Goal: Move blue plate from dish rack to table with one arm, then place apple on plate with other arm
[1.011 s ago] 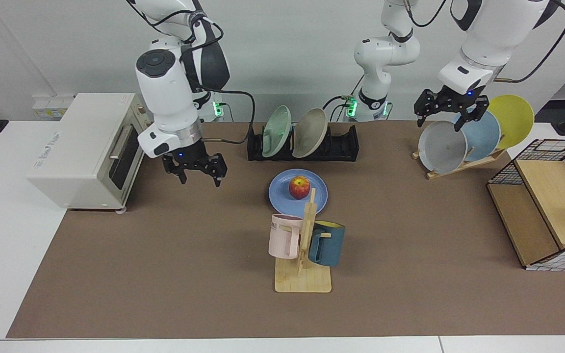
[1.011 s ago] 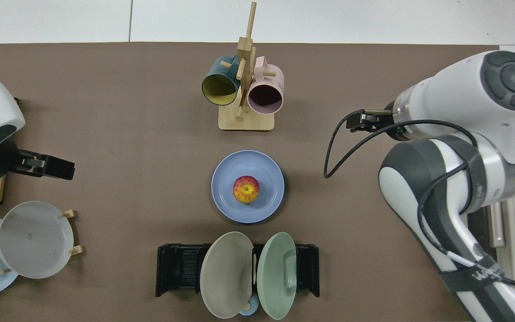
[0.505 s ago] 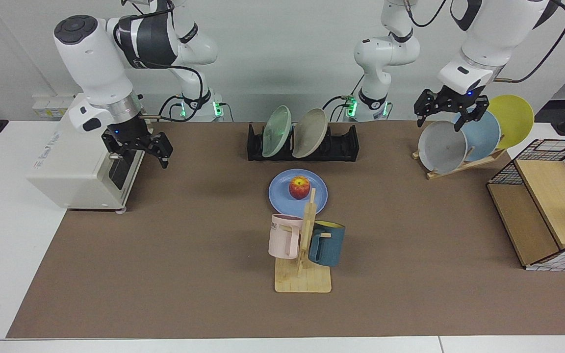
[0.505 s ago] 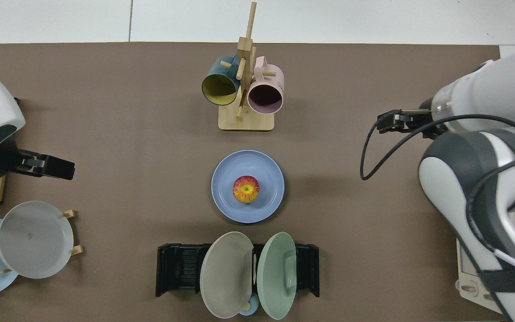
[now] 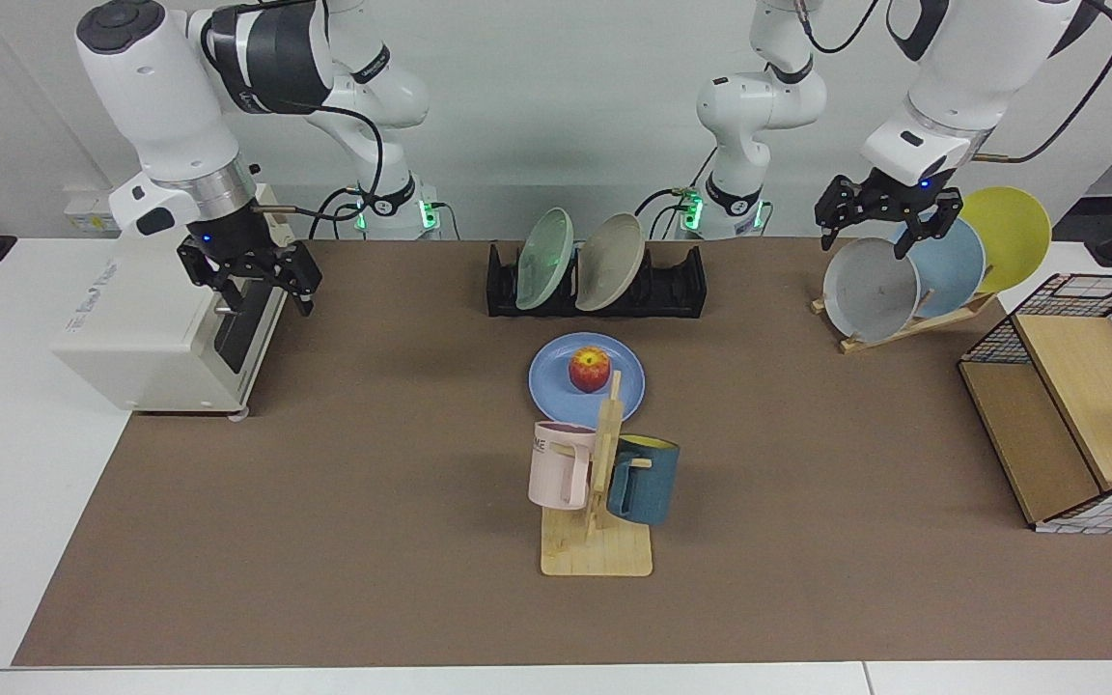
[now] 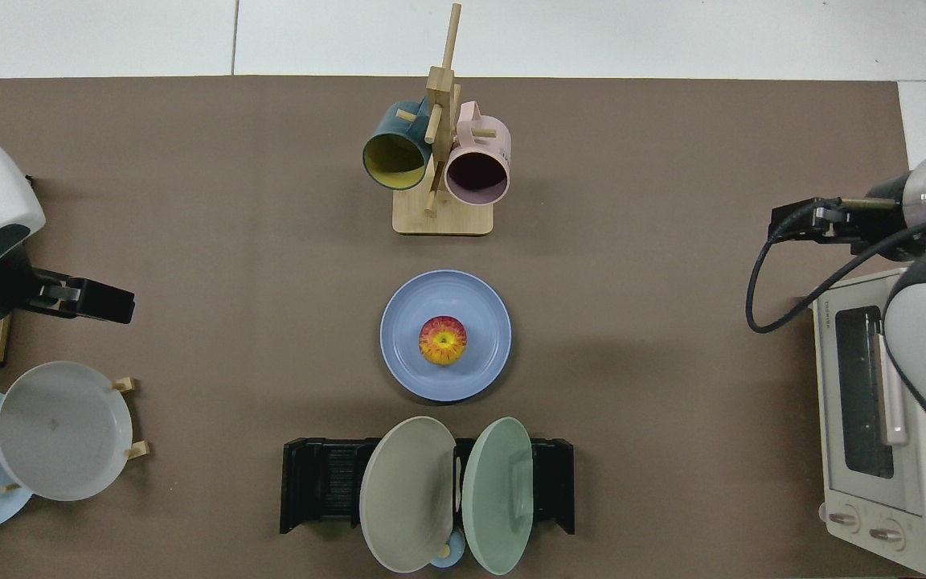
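Blue plate (image 5: 586,377) lies flat on the table (image 5: 373,502) before the dish rack (image 5: 597,283), apple (image 5: 590,369) on it; the task looks done, right gripper (image 5: 249,279) and left gripper (image 5: 888,221) both open, empty.

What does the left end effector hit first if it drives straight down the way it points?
Likely the bare table top beside the wooden plate rack: the open left end effector hangs high over the table, clear of the grey plate.

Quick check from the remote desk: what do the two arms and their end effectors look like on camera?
Both arms are glossy white with dark grey joint sections and round dark caps. Each ends in a black two-finger end effector with a small blue light above it: right end effector, left end effector. Loose black cables loop along both. Green lights glow at the bases.
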`<action>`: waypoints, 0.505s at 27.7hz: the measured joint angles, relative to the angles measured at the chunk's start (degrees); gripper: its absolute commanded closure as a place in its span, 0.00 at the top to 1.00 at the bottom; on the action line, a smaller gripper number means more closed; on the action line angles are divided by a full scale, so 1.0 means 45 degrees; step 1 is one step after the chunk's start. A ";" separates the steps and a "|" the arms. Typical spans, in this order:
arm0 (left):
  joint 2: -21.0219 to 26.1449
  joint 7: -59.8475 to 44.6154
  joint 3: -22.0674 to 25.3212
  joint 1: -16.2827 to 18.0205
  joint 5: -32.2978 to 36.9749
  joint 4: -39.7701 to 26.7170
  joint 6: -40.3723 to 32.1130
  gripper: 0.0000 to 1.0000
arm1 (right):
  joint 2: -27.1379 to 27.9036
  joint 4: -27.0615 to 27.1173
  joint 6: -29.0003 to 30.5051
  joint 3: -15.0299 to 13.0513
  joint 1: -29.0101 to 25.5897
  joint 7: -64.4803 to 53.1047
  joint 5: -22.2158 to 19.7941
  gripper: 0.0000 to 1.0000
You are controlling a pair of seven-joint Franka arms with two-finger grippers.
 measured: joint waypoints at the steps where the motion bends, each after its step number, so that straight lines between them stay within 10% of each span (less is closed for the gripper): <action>1: 0.0000 0.0000 0.0000 0.0000 0.0000 0.0000 0.0000 1.00 | -0.0039 0.0000 -0.0096 0.0004 -0.0051 -0.0067 -0.0004 1.00; 14: 0.0000 0.0000 0.0000 0.0000 0.0000 0.0000 -0.0001 1.00 | -0.0373 -0.0001 -0.0672 0.0033 -0.0438 -0.0533 0.0043 1.00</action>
